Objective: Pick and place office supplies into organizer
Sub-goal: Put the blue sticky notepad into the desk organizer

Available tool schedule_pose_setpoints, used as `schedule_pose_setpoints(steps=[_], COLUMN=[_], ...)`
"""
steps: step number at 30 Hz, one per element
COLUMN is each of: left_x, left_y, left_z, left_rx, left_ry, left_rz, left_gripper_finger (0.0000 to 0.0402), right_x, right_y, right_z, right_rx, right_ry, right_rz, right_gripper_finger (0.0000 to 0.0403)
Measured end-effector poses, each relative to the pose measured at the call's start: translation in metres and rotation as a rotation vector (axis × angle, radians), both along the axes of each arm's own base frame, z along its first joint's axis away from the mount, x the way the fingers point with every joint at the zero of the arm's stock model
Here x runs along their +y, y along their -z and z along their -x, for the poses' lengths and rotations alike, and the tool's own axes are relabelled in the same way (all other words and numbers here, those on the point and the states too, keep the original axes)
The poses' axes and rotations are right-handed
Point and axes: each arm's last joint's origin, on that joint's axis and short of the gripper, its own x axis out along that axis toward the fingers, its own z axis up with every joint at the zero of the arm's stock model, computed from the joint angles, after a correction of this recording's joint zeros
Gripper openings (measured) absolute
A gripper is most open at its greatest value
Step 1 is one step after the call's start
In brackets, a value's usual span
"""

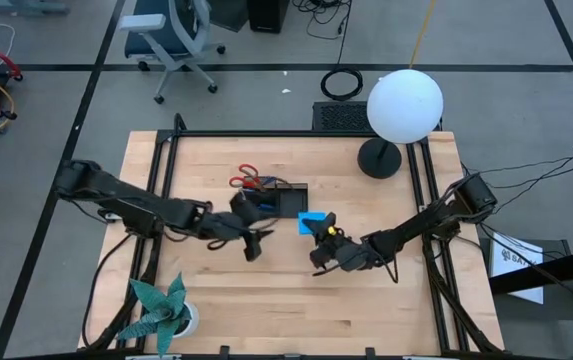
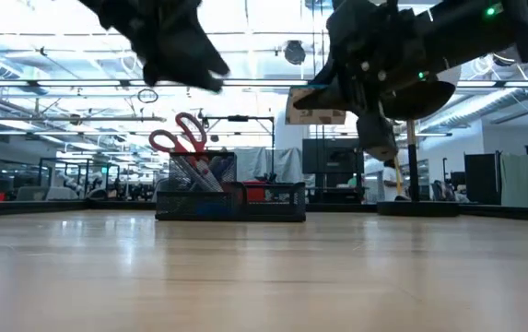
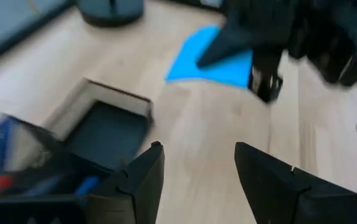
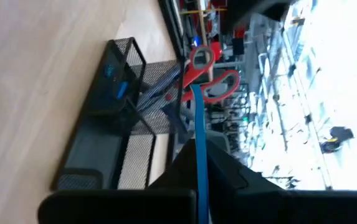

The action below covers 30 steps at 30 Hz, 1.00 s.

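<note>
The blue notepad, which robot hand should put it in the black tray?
The right hand: it already grips the blue notepad beside the organizer. The left hand is open and empty.

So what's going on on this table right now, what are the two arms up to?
The right gripper holds the blue notepad off the table, just beside the black organizer. Red-handled scissors and pens already stand in the organizer. The left gripper hangs open and empty near the organizer's front.
</note>
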Motion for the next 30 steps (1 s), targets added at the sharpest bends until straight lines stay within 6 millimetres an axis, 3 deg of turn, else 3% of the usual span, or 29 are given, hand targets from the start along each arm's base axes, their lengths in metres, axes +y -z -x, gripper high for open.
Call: schedule_pose_setpoints(steps=[7, 12, 18, 24, 30], left_x=[0.014, 0.022, 0.024, 0.022, 0.022], left_y=[-0.047, -0.066, -0.067, -0.066, -0.066], left_z=[0.032, 0.050, 0.065, 0.067, 0.067], left_rx=[-0.145, -0.206, -0.144, -0.122, -0.126], left_ry=[-0.077, -0.097, -0.086, -0.092, -0.093], left_rz=[-0.079, -0.098, -0.112, -0.134, -0.133], left_gripper_finger=[0.0205, 0.0205, 0.0205, 0.0205, 0.0205], right_x=[-0.012, -0.027, -0.043, -0.055, -0.063], right_y=[0.012, 0.022, 0.031, 0.045, 0.055], right_z=[-0.014, -0.024, -0.033, -0.041, -0.061], right_rx=[0.009, -0.014, -0.086, -0.087, -0.070], right_ry=[0.024, 0.060, 0.057, 0.035, 0.008], right_rz=[0.099, 0.155, 0.191, 0.154, 0.124], right_gripper_finger=[0.0000, 0.0000, 0.0000, 0.0000, 0.0000])
